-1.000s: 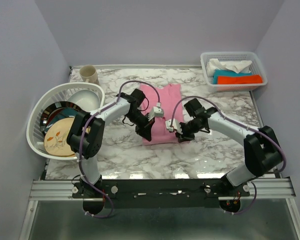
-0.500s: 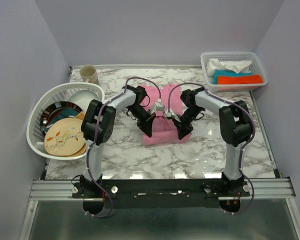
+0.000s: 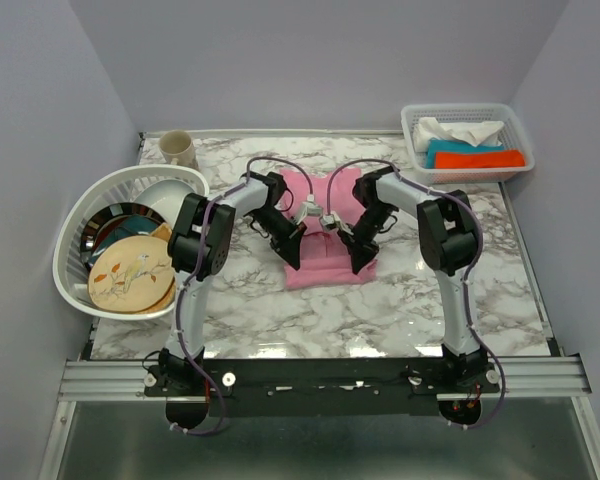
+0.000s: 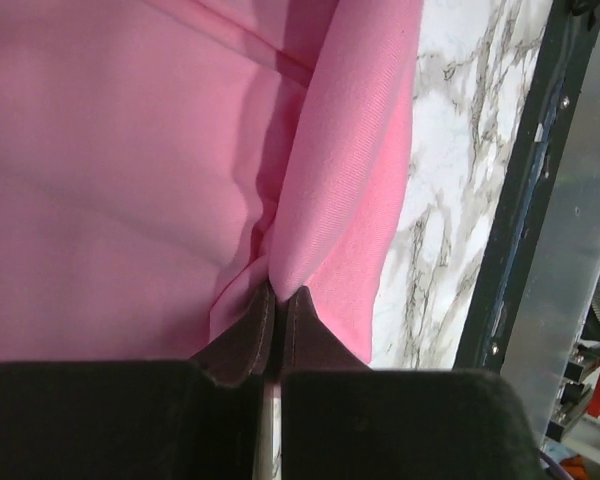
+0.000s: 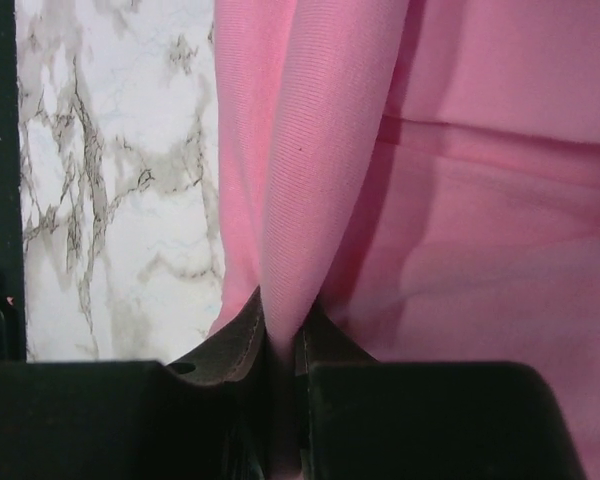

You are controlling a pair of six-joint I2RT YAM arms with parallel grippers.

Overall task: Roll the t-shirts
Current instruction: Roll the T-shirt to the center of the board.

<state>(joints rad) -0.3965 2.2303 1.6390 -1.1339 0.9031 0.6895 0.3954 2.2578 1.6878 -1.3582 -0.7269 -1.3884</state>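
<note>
Left fingers (image 4: 242,340), right fingers (image 5: 230,347): t-shirt (image 4: 130,150) fold between.

You have nothing to read here: no text, label, brand, number or sign can be made out in any view. The pink t-shirt (image 3: 323,270) shows only plain fabric, with no print or tag lettering visible up close.

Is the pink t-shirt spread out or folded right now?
Folded: the t-shirt is a narrow strip; left gripper and right gripper pinch folds.
</note>
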